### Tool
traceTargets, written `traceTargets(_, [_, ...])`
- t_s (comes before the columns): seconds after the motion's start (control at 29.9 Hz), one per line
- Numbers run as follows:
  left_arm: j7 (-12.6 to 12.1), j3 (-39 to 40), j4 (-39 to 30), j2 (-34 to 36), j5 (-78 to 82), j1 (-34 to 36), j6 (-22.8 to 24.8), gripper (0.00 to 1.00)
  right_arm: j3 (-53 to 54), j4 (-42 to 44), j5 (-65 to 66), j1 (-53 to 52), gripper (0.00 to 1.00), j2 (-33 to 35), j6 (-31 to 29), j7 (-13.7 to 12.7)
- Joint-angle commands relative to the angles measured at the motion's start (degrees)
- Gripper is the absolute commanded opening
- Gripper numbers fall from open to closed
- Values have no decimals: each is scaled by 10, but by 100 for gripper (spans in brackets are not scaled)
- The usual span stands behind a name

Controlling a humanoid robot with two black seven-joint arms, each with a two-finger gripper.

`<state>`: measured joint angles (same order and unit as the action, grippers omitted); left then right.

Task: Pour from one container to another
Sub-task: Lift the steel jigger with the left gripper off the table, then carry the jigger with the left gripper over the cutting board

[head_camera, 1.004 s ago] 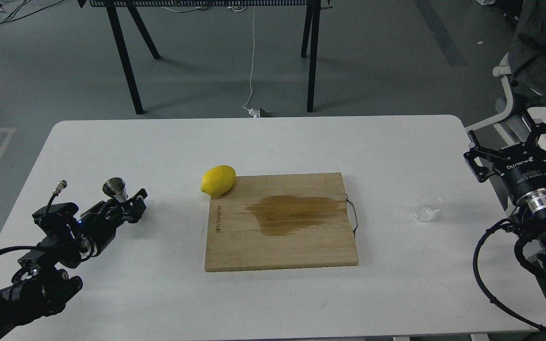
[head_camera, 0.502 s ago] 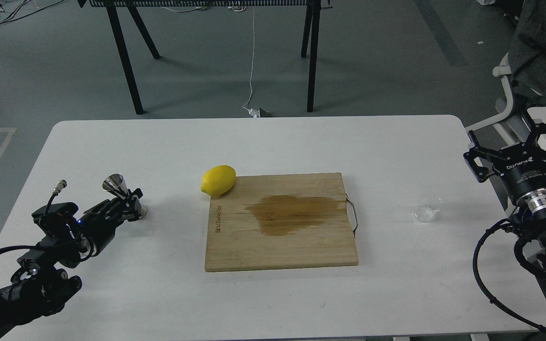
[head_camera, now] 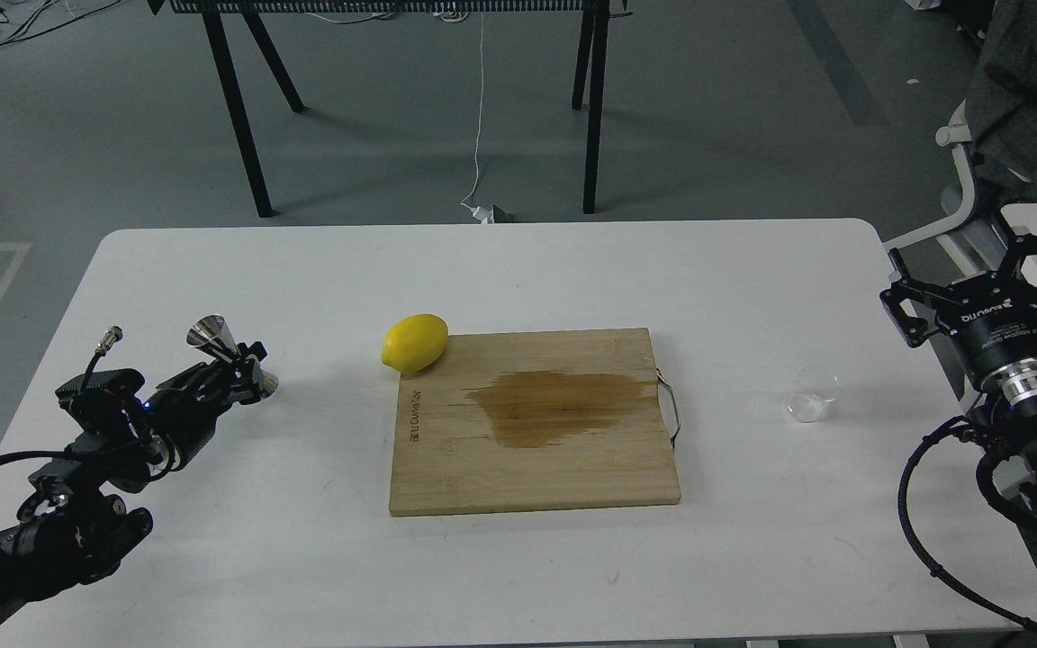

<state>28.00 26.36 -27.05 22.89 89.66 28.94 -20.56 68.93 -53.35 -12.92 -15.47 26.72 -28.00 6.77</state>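
left tool (head_camera: 239, 373) clamps tilted jigger (head_camera: 229, 355); clear cup (head_camera: 813, 393) upright, right tool (head_camera: 978, 279) spread wide.

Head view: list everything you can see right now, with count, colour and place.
Steel hourglass jigger: one, shiny, table's left, tilted, in left gripper.
Clear see-through cup: one, table's right, upright.
Yellow lemon: one, at board's far-left corner.
Bamboo cutting board: one, tan, table centre, dark wet stain.
White table: one.
Black-legged stand: one, floor behind.
Left gripper: black, shut on jigger.
Right gripper: black, open, beyond cup.
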Motion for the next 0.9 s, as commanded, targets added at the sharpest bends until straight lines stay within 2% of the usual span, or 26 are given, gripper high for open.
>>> traceTargets(0.0, [0, 0, -1, 7, 0, 23, 5, 21, 1, 0, 0, -1, 99, 0, 0, 0])
traceTargets(0.13, [0, 1, -6, 26, 1, 59, 23, 21, 1, 0, 0, -1, 99, 0, 0, 0])
traceTargets(0.4, [0, -3, -7, 25, 2, 186, 92, 21, 1, 3, 1, -6, 99, 0, 0, -1])
traceTargets(0.54, [0, -54, -11, 15, 1, 251, 107, 21, 1, 4, 1, -11, 99, 0, 0, 0])
traceTargets(0.67, [0, -99, -12, -40, 0, 300, 112, 21, 0, 4, 1, -15, 99, 0, 0, -1])
traceTargets(0.87, [0, -109, -13, -122, 2, 327, 127, 21, -3, 6, 1, -19, 99, 0, 0, -1])
